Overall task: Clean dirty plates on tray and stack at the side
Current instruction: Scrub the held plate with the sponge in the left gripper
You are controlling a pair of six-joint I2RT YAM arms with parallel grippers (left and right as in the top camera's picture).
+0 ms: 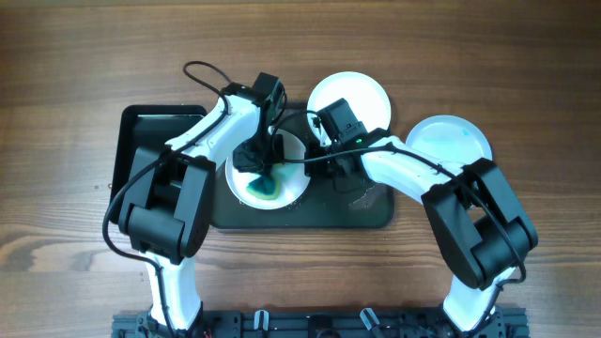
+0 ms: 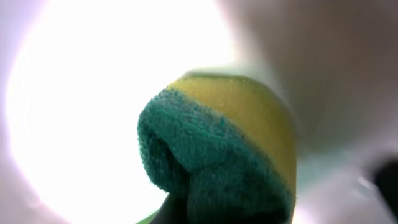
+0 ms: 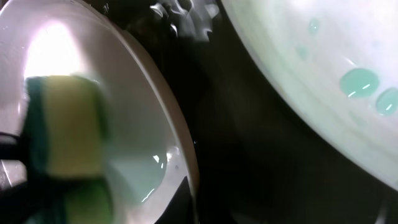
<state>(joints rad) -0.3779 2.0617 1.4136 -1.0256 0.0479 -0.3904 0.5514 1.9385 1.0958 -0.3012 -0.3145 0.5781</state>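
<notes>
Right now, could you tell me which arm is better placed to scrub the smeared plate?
Left. The left gripper holds the sponge directly over the smeared plate; the right gripper sits beside its rim with no sponge.

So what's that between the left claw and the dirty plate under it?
A yellow sponge with a green scouring face, between the left gripper and the teal-smeared plate. The left wrist view shows it close up.
</notes>
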